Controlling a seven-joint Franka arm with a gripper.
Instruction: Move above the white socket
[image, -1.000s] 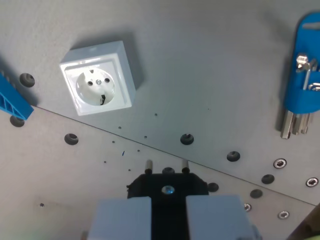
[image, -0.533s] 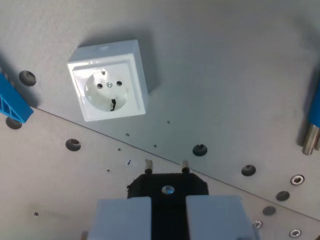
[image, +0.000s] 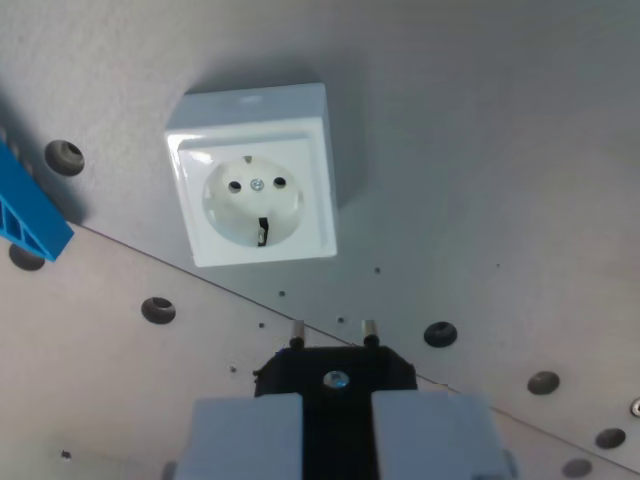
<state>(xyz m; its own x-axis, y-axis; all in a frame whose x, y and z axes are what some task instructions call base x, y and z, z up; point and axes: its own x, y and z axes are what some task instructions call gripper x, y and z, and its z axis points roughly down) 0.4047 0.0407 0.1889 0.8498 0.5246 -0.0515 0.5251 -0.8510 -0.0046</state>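
closing in: square white plastic socket (image: 255, 180) now larger and nearer centre than a second ago; gripper (image: 335, 420) clamped on black two-pin plug (image: 334, 372), not yet overhead.

Pincer (image: 336, 435): two pale grey blocky fingers (image: 245, 435); dark gap between.

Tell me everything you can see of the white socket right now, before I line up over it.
The white socket is a square, glossy plastic surface-mount box with a raised frame around a round recessed face. In the recess sit two dark pin holes side by side with a small screw between them, a small mark above and a dark earth clip at the lower edge. It sits flat on the grey work surface, slightly rotated, in the upper left of the wrist view, nothing plugged in. The black plug's two pins point toward it without touching.
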